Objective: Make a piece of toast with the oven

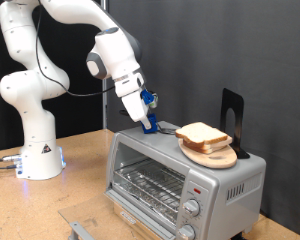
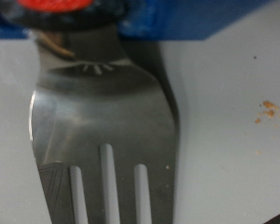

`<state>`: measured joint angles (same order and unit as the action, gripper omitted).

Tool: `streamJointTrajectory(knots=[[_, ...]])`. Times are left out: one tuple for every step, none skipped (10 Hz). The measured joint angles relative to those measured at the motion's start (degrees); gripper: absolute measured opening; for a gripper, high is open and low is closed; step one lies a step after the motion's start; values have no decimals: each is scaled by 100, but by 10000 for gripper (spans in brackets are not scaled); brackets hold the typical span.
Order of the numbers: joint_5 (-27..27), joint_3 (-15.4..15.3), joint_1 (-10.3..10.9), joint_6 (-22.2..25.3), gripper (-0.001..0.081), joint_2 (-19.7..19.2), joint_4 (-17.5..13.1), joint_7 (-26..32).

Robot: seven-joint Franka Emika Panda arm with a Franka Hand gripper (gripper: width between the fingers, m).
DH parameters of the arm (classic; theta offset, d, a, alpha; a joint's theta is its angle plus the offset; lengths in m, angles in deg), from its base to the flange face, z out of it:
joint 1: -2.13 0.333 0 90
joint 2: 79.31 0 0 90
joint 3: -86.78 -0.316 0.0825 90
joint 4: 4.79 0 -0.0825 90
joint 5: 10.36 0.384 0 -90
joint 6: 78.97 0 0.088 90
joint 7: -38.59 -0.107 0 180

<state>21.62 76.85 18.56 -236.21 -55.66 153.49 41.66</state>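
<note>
The silver oven [image 1: 180, 180] stands at the exterior view's lower right, with its glass door folded down, a wire rack inside and two knobs under a red light. My gripper [image 1: 148, 120] reaches down to the oven's top near its left end. In the wrist view a slotted metal spatula [image 2: 103, 121] fills the picture. Its neck runs up between my blue fingers [image 2: 205, 19], and its blade lies just over the pale oven top [image 2: 233, 159]. A pile of bread slices [image 1: 202, 135] rests on a round wooden board [image 1: 212, 157] on the oven. No single piece of toast is in view.
A black upright stand [image 1: 231, 112] sits on the oven's top behind the bread. Crumbs [image 2: 266, 112] lie on the oven top. The arm's white base [image 1: 38, 155] stands on the wooden table [image 1: 50, 205] at the exterior view's left. The open oven door's grey handle shows at the front.
</note>
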Motion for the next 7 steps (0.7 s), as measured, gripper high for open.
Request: streamJointTrajectory(knots=[[-3,-8,-2,0,488,0,0,-22],[-9,-25,-6,0,488,0,0,-65],[-37,-57,-26,8,488,1,-3,-146],[-222,-121,-104,173,488,15,-38,-376],[-511,-233,-264,511,488,55,-116,-722],[-725,-316,-387,783,488,87,-179,-984],[-843,-357,-451,959,488,98,-226,-1145]])
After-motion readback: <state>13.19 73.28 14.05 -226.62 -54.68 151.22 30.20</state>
